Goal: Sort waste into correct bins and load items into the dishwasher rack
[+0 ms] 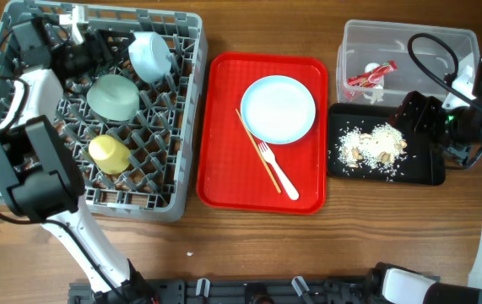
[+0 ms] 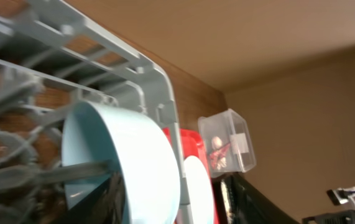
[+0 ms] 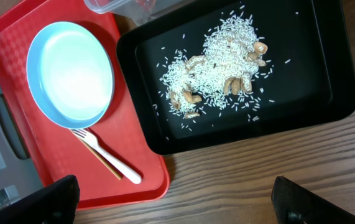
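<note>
The grey dishwasher rack (image 1: pixel 186 101) holds a white bowl (image 1: pixel 150 55), a pale green bowl (image 1: pixel 112 97) and a yellow cup (image 1: pixel 108 153). My left gripper (image 1: pixel 104 52) is at the white bowl (image 2: pixel 146 168). One dark finger (image 2: pixel 96 202) shows inside the bowl, well off centre, so the jaws stand parted. The white plate (image 1: pixel 278 109), fork (image 1: pixel 278 171) and chopsticks (image 1: pixel 256 148) lie on the red tray (image 1: pixel 224 169). The red-and-white wrapper (image 1: pixel 371 74) is in the clear tub (image 1: pixel 443 46). Rice scraps (image 3: pixel 217 74) lie in the black tray (image 1: pixel 422 173). My right gripper (image 3: pixel 177 202) hangs open and empty above it.
The right arm's black cable (image 1: pixel 435 55) loops over the clear tub. Bare wooden table (image 3: pixel 258 180) lies in front of the black tray and the red tray. The rack's far rim (image 2: pixel 158 93) rises beside the white bowl.
</note>
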Robot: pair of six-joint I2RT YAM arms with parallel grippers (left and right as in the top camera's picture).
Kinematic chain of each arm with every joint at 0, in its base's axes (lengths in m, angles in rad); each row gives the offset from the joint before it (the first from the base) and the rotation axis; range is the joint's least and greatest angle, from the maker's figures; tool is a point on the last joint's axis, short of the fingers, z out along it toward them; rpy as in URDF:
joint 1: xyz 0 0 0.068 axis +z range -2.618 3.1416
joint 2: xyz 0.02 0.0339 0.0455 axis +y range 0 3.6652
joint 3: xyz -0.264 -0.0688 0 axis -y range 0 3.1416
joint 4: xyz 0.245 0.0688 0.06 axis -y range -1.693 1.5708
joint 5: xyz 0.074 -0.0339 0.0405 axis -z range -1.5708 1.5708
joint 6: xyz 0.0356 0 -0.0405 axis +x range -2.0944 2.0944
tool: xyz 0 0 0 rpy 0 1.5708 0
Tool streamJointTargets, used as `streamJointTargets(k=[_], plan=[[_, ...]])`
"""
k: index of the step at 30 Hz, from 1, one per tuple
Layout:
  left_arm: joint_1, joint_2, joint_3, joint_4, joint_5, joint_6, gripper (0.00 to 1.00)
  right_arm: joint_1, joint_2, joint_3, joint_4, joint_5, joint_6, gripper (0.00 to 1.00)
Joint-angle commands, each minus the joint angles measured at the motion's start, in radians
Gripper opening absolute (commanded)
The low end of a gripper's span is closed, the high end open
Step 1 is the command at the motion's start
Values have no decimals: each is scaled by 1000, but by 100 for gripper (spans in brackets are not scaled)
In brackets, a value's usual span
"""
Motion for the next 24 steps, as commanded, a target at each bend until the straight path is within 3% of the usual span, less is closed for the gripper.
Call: streamJointTargets(k=[1, 2, 3, 6, 12, 18, 22, 24], plan=[[38, 16, -1, 2, -23, 8, 79, -2, -16, 14, -2, -9, -1, 100], [43, 16, -1, 3, -23, 4, 97, -2, -16, 14, -2, -9, -2, 100], [48, 14, -1, 8, -19, -6, 100, -2, -16, 14, -2, -9, -2, 100], [67, -8, -1, 52, -12, -67, 100, -2, -16, 14, -2, -9, -2, 100], [85, -138, -1, 36, -84, -69, 100, -2, -16, 14, -2, -9, -2, 100], [5, -314, -1, -307, -369, -10, 100, -2, -16, 14, -3, -9, -3, 100], [-169, -436, -1, -645, -735, 14, 100, -2, -16, 14, -5, -9, -3, 100], [-274, -472, -1, -771, -850, 13, 100, -2, -16, 14, -6, -9, -2, 100]])
